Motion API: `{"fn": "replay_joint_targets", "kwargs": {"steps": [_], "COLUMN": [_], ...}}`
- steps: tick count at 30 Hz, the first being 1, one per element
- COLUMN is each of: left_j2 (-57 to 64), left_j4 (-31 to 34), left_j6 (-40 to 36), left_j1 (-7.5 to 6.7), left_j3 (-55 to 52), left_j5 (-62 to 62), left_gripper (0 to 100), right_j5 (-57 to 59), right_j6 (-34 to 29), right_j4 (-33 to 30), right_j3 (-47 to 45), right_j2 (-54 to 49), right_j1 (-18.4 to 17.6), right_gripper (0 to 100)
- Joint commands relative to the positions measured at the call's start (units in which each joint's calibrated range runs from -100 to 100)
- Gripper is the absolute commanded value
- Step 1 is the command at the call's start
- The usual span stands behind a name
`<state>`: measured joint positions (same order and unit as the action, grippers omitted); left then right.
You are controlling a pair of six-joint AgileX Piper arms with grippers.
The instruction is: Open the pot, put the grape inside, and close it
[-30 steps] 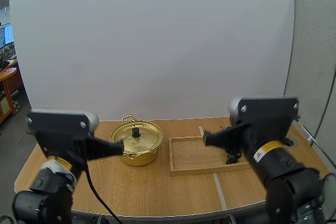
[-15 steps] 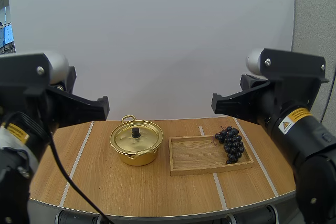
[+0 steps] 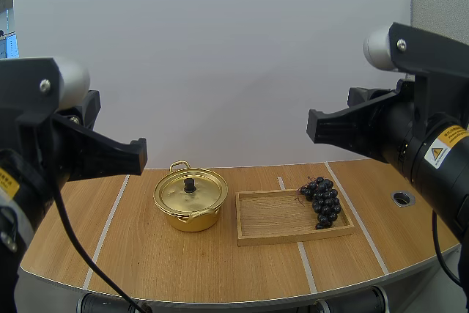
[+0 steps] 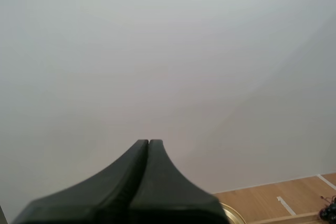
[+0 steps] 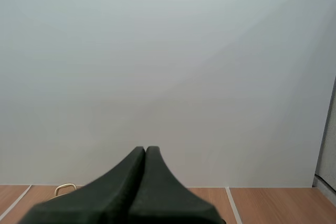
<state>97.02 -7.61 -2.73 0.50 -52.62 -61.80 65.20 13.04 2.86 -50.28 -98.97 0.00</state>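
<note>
A gold pot [image 3: 189, 201] with its lid on and a black knob [image 3: 189, 183] stands left of centre on the table. A wooden tray [image 3: 278, 218] lies to its right, with a dark bunch of grapes [image 3: 322, 199] on its right end. My left gripper [image 3: 139, 155] is raised high above the table's left side, well clear of the pot. In the left wrist view its fingers [image 4: 148, 143] lie together as one wedge, shut on nothing. My right gripper [image 3: 314, 125] hangs high over the tray. Its fingers [image 5: 145, 149] are likewise shut and hold nothing.
A white wall panel [image 3: 220, 56] stands behind the wooden table [image 3: 183, 262]. White tape lines [image 3: 110, 218] run across the tabletop, and a round grommet hole [image 3: 401, 198] sits at the right. The rounded front edge is close to the arm bases.
Both arms have lifted from low over the table to high above it. The right arm no longer covers the grapes. The pot, tray and grapes have stayed put.
</note>
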Motion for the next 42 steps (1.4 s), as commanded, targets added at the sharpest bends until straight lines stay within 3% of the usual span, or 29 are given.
{"fn": "replay_joint_targets", "kwargs": {"steps": [1, 18, 39, 42], "left_j2": [-4.19, -31.49, -55.78, -56.6], "left_j4": [0.09, 0.09, 0.09, 0.09], "left_j6": [0.05, 2.18, 2.14, 0.66], "left_j1": [0.09, 0.09, 0.09, 0.09], "left_j3": [0.66, 11.46, 11.46, 11.46], "left_j5": [-0.08, 0.04, -3.07, -3.07], "left_gripper": [0, 0, 0, 3], "right_j5": [0.19, 1.76, 2.13, 2.13], "right_j6": [0.27, 0.36, -0.42, -0.42], "right_j4": [-0.21, -2.86, -2.54, -2.54], "right_j3": [0.45, 0.45, 0.45, 0.45], "right_j2": [2.54, 23.01, 42.12, 42.36], "right_j1": [0.2, 0.2, 0.2, 0.2], "right_gripper": [0, 0, 1, 31]}}
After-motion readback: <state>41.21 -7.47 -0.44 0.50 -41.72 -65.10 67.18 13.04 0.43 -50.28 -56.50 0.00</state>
